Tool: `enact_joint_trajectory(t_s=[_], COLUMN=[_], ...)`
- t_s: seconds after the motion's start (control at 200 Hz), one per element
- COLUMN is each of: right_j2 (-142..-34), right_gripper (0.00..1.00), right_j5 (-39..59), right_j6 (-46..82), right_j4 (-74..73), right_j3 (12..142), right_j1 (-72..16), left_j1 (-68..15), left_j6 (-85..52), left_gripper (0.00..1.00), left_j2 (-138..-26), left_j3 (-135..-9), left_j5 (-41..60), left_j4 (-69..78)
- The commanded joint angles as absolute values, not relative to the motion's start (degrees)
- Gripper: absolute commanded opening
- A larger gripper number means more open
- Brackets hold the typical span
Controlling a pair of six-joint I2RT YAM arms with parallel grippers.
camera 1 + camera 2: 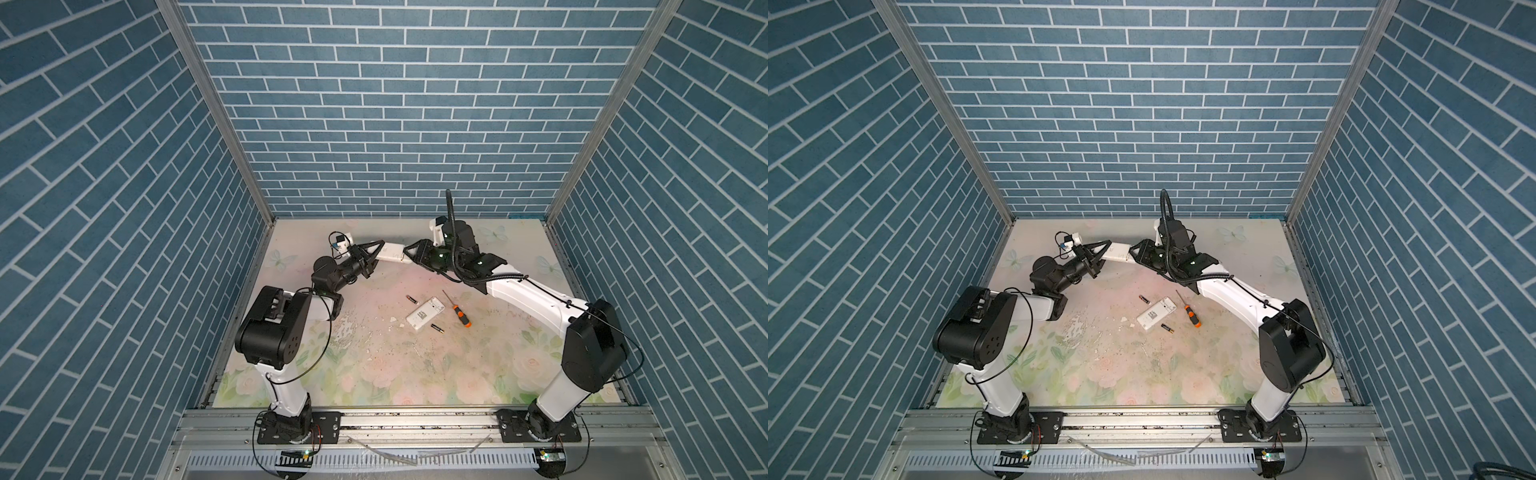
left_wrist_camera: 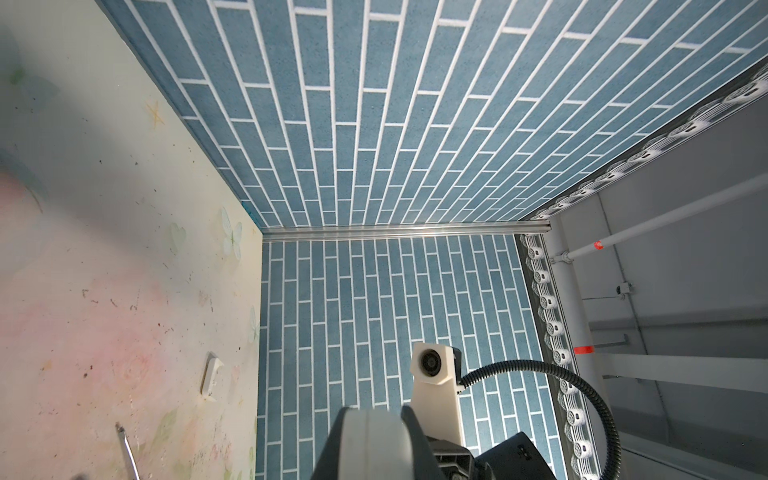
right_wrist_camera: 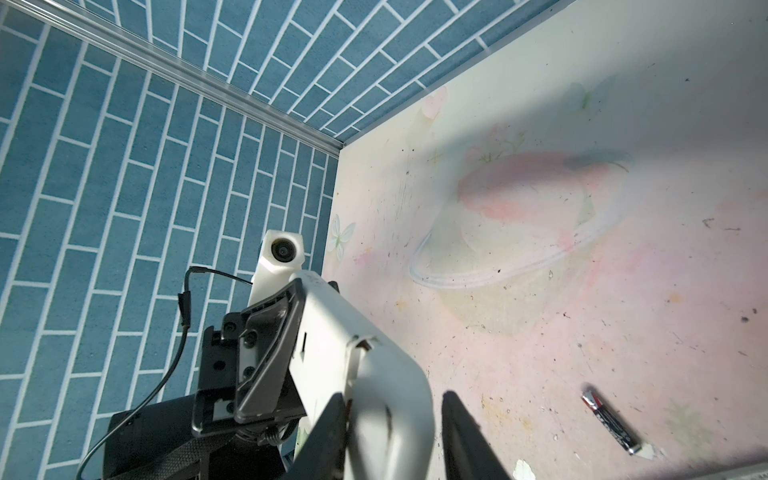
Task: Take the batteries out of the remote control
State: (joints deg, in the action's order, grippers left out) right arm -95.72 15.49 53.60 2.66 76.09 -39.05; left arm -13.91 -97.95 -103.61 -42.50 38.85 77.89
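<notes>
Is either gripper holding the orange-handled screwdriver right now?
No, the screwdriver lies loose on the table, beside the white remote that also rests there.

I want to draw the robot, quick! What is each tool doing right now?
Left tool: shut on the white rectangular plastic remote control.
Right tool: around that remote's other end; loose, not gripping.

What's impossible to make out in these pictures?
- Held remote: whether its compartment is empty; too small in both top views, unseen in right wrist view.
- Screwdriver: handle cut off in left wrist view.
</notes>
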Motion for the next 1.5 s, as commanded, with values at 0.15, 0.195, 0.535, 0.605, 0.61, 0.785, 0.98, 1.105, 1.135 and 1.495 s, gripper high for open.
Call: enact_joint_trajectory(t_s=[0.15,0.195,0.535,0.605,0.61,0.785,0.98,1.105,1.135,1.495], right_j2=[-93.77,-94.09,-94.43,-94.22,-94.18,-93.84,-93.68,-93.54,-93.51,-92.23], right_gripper=[0.39,0.38,0.35,0.34,0.34,0.33,0.33,0.33,0.33,0.35], right_j5=[17.14,17.43,17.24,17.25,17.28,17.41,17.84,18.11,18.15,18.19], right_j6=[56.18,56.87,58.27,58.43,58.44,60.40,63.04,63.89,63.92,63.89], right_j4=[0.85,-0.15,-1.67,-1.66,-1.62,-2.40,-5.08,-5.51,-5.53,-4.98], right_j3=[73.35,73.14,72.77,72.64,72.62,71.51,69.56,68.93,68.82,68.29], right_j1=[-38.77,-38.82,-38.77,-38.77,-38.77,-38.60,-38.41,-38.24,-38.15,-37.53], left_j1=[-14.15,-14.15,-14.15,-14.07,-14.07,-13.89,-13.71,-13.62,-13.62,-13.36], left_j6=[-96.42,-96.42,-96.33,-96.24,-96.20,-95.89,-95.71,-95.63,-95.67,-95.62], left_gripper=[0.00,0.00,0.00,0.00,0.00,0.00,0.00,0.00,0.00,0.00], left_j2=[-104.39,-104.45,-104.67,-104.68,-104.63,-104.50,-104.32,-104.32,-104.32,-104.33], left_j3=[-43.26,-43.25,-43.33,-43.34,-43.34,-43.68,-43.78,-43.84,-43.80,-43.61], left_j5=[39.98,40.08,40.58,40.68,40.68,41.02,41.42,41.66,41.65,42.06], left_j4=[80.68,80.73,80.64,80.68,80.68,80.64,80.69,80.68,80.74,80.69])
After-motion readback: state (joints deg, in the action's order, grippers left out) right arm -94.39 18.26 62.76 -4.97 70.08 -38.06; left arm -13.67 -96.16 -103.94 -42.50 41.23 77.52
